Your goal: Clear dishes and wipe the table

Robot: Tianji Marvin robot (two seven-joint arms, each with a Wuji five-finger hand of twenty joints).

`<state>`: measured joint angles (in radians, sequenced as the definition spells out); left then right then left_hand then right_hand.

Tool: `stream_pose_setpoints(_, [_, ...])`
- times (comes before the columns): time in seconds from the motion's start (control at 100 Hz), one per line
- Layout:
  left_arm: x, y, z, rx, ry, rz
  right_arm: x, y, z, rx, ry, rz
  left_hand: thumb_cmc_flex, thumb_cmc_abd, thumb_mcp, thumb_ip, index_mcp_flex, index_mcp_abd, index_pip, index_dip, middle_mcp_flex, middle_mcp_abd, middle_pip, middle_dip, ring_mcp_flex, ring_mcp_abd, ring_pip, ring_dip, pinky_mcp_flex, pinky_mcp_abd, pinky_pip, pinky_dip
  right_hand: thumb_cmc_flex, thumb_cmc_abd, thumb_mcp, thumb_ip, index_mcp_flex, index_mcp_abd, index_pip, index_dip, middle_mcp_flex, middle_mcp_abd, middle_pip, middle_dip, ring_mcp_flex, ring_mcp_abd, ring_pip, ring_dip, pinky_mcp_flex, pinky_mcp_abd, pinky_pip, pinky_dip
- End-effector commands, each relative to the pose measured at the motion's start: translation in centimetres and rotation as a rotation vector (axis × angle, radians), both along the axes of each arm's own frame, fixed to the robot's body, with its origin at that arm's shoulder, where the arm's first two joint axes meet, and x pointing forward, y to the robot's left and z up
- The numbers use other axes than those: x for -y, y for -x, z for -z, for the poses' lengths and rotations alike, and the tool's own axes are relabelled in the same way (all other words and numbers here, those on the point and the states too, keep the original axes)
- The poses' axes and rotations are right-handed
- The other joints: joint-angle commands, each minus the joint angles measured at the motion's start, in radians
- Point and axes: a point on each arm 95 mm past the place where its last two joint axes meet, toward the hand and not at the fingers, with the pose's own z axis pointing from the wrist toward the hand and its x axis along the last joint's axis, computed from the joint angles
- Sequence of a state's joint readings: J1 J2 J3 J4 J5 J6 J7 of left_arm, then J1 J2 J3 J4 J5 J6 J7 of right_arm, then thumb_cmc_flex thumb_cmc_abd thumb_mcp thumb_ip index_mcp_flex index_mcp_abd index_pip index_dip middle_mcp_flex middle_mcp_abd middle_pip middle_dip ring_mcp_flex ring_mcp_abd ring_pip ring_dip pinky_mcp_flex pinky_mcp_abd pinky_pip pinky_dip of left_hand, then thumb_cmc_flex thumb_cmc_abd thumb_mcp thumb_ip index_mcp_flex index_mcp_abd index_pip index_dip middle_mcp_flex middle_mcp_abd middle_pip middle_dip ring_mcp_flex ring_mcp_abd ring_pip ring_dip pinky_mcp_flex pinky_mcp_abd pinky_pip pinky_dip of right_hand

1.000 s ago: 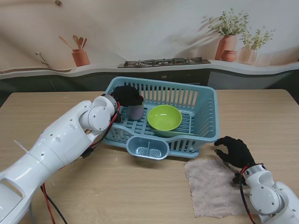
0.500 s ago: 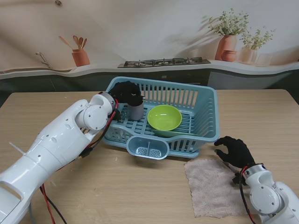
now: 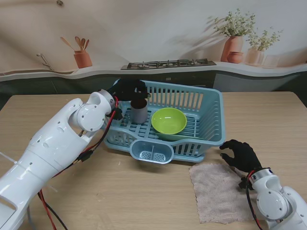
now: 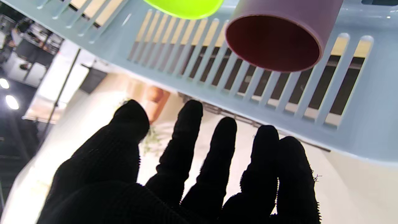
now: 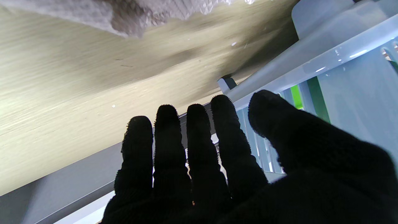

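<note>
A grey-mauve cup (image 3: pixel 139 111) stands upright in the left part of the blue dish basket (image 3: pixel 211 120), beside a lime green bowl (image 3: pixel 169 120). My left hand (image 3: pixel 127 89) hovers open just above the cup, fingers spread and holding nothing. The left wrist view shows the cup's dark red inside (image 4: pixel 273 43) and the bowl's edge (image 4: pixel 183 5) beyond my fingers (image 4: pixel 186 137). A beige wiping cloth (image 3: pixel 218 191) lies flat on the table near my right side. My right hand (image 3: pixel 241 155) rests open at the cloth's far right corner, next to the basket.
The basket has a cutlery holder (image 3: pixel 151 152) on its near side. A wooden table (image 3: pixel 268 120) extends on both sides. A counter with a stove, pots and plants runs behind the table.
My left hand has let go of the cup, which now stands in the basket, and has lifted up and back toward the basket's far left rim. The right hand has not moved.
</note>
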<state>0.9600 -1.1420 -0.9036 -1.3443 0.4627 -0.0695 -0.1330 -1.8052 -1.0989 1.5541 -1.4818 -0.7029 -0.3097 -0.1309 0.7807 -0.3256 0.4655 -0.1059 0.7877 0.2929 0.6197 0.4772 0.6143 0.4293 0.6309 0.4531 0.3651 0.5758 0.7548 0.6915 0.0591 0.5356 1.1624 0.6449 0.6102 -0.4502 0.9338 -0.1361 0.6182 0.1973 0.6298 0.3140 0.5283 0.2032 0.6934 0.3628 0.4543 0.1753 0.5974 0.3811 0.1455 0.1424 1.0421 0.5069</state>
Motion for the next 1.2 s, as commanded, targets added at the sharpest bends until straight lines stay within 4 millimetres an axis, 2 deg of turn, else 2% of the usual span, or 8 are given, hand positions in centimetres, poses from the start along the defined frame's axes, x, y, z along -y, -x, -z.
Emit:
stream_pose_setpoints(0.0, [-0.3,0.3,-0.9,0.014,0.000,0.021,-0.1,0.0,0.1,-0.006,0.002,-0.013,0.057,0.015,-0.045,0.009,-0.014,-0.020,0.036,0.006,0.011,-0.007,0.024,0.000,0.032,0.007,0.025,0.019,0.016,0.011,0.047,0.019,-0.017,-0.023,0.020,0.038,0.021,-0.001,-0.002,0.004,0.003,-0.006,-0.013,-0.011,-0.023,-0.014,-0.011,-0.006,-0.010,-0.010,-0.011,0.013])
stream_pose_setpoints(0.03, [-0.4,0.4,-1.1,0.025,0.008,0.033,-0.1,0.0,0.1,-0.006,0.003,-0.013,0.101,0.010,-0.087,0.013,-0.011,-0.031,0.067,0.000,0.033,-0.008,0.035,0.005,0.062,0.008,0.039,0.027,0.043,0.037,0.056,0.037,-0.017,-0.023,0.020,0.038,0.021,0.000,-0.002,0.004,0.003,-0.006,-0.013,-0.011,-0.023,-0.014,-0.011,-0.006,-0.010,-0.007,-0.011,0.013])
stream_pose_setpoints(0.07, [-0.7,0.6,-1.3,0.043,0.013,0.043,-0.1,0.0,0.1,-0.006,0.004,-0.013,0.120,0.008,-0.099,0.015,-0.010,-0.039,0.081,0.000,0.047,-0.011,0.040,0.007,0.083,0.007,0.048,0.030,0.065,0.055,0.063,0.045,-0.017,-0.023,0.020,0.038,0.021,-0.001,-0.002,0.004,0.003,-0.006,-0.013,-0.011,-0.023,-0.014,-0.010,-0.006,-0.010,-0.008,-0.011,0.013])
stream_pose_setpoints(0.23, [-2.2,1.6,-2.2,0.093,0.020,0.062,-0.1,0.1,0.0,-0.005,0.006,-0.012,0.173,0.000,-0.139,0.025,-0.019,-0.044,0.129,-0.014,0.066,-0.014,0.050,0.012,0.111,0.006,0.061,0.039,0.097,0.076,0.069,0.070,-0.017,-0.024,0.021,0.038,0.021,-0.002,-0.001,0.004,0.004,-0.006,-0.012,-0.010,-0.023,-0.015,-0.010,-0.005,-0.009,-0.010,-0.011,0.013])
stream_pose_setpoints(0.67, [-7.1,5.4,-3.2,0.219,0.038,0.090,-0.3,0.1,0.2,-0.016,0.007,-0.016,0.187,0.010,-0.155,0.026,-0.012,-0.039,0.141,-0.022,0.081,-0.007,0.054,0.013,0.128,0.020,0.074,0.042,0.140,0.062,0.089,0.086,-0.017,-0.025,0.021,0.038,0.021,-0.001,0.000,0.004,0.003,-0.006,-0.013,-0.011,-0.023,-0.015,-0.010,-0.006,-0.009,-0.009,-0.010,0.012])
stream_pose_setpoints(1.0, [-10.7,8.9,-2.9,0.253,0.038,0.073,-0.6,0.1,0.3,-0.028,0.009,-0.017,0.174,0.023,-0.162,0.029,-0.005,-0.032,0.113,-0.035,0.075,-0.008,0.036,0.004,0.120,0.021,0.056,0.030,0.149,0.060,0.091,0.092,-0.016,-0.024,0.022,0.038,0.022,-0.001,0.000,0.004,0.004,-0.005,-0.012,-0.010,-0.022,-0.014,-0.010,-0.006,-0.009,-0.009,-0.009,0.012])
stream_pose_setpoints(1.19, [-12.7,10.9,-2.1,0.274,0.023,0.057,-0.9,0.1,0.4,-0.039,0.012,-0.019,0.170,0.025,-0.162,0.030,0.002,-0.028,0.087,-0.037,0.074,-0.010,0.022,-0.003,0.117,0.020,0.043,0.021,0.147,0.060,0.081,0.091,-0.018,-0.025,0.021,0.038,0.022,0.000,0.000,0.004,0.001,-0.006,-0.014,-0.011,-0.022,-0.013,-0.010,-0.006,-0.008,-0.008,-0.009,0.011])
